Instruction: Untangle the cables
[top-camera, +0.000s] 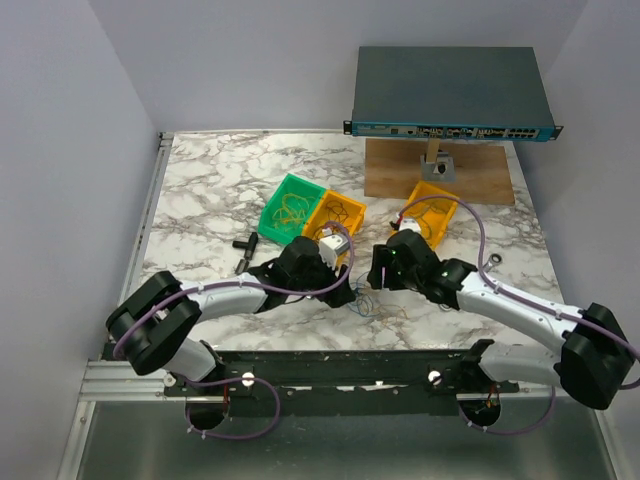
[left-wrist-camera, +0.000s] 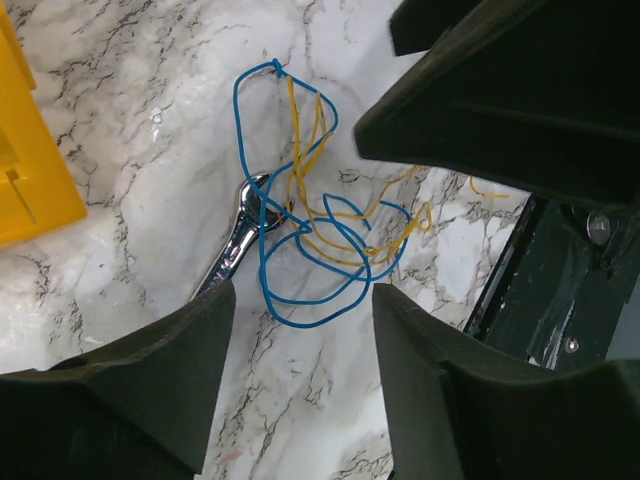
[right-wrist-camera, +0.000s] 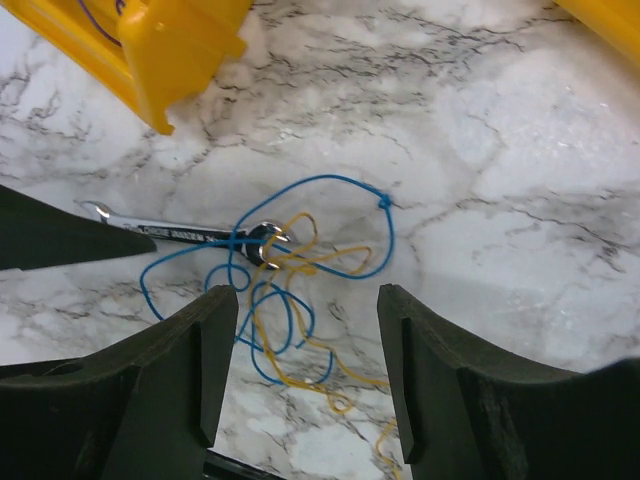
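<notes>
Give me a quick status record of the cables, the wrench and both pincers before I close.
cables: blue and yellow-orange wires, one tangle on the marble table
wrench: lying flat, its ring end inside the tangle
left pincer: open, over the tangle, holding nothing
right pincer: open, over the tangle, holding nothing
untangled: not yet

Between the fingers of the left gripper (left-wrist-camera: 303, 290) the marble table (left-wrist-camera: 130, 120) is lying open. Just ahead, the cables (left-wrist-camera: 310, 240) and a silver wrench (left-wrist-camera: 232, 250) are sitting in the path. The right gripper (right-wrist-camera: 305, 295) is filling the space ahead and to the right. A yellow bin (left-wrist-camera: 25, 170) is standing clear to the left, and the black edge rail (left-wrist-camera: 540, 290) is bounding the right side.
</notes>
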